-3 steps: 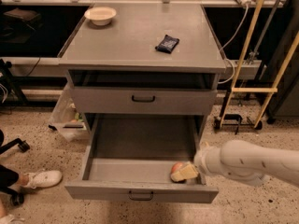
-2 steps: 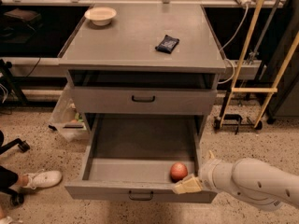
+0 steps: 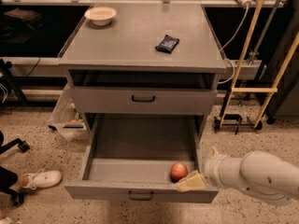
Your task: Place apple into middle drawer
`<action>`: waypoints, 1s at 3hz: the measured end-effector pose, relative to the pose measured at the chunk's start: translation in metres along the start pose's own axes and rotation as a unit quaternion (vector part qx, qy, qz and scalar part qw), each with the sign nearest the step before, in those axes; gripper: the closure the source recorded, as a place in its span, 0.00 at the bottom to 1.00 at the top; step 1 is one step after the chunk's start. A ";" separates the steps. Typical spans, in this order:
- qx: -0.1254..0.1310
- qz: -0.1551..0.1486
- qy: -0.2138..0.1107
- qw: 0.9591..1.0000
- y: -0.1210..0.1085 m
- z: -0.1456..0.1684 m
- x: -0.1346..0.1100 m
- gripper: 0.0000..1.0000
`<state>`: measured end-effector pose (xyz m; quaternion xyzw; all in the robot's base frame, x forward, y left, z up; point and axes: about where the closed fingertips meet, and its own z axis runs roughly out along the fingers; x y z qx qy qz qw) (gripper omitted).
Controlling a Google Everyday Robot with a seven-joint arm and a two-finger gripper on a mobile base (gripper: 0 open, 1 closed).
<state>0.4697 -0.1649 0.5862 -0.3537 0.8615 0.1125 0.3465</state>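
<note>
The red-orange apple [image 3: 178, 171] rests on the floor of the open middle drawer [image 3: 135, 143], at its front right corner. My gripper [image 3: 195, 177] is at the drawer's front right rim, just right of and a little below the apple, no longer around it. One pale finger [image 3: 190, 181] lies over the drawer's front wall beside the apple; a second tip shows further right. The white arm reaches in from the lower right.
The drawer above [image 3: 143, 99] is closed. A dark blue snack packet [image 3: 167, 44] and a white bowl [image 3: 100, 15] sit on the cabinet top. A person's shoe [image 3: 41, 178] and a chair wheel are on the floor at left; a yellow-legged stand [image 3: 252, 90] is at right.
The gripper has let go of the apple and drawn back toward the lower right. The apple stays in the drawer's front right corner.
</note>
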 end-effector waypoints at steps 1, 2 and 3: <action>0.046 0.018 -0.017 0.999 -0.047 -0.099 -0.024 0.00; 0.137 0.028 -0.055 0.989 -0.097 -0.254 -0.052 0.00; 0.129 0.018 -0.062 0.990 -0.097 -0.277 -0.065 0.00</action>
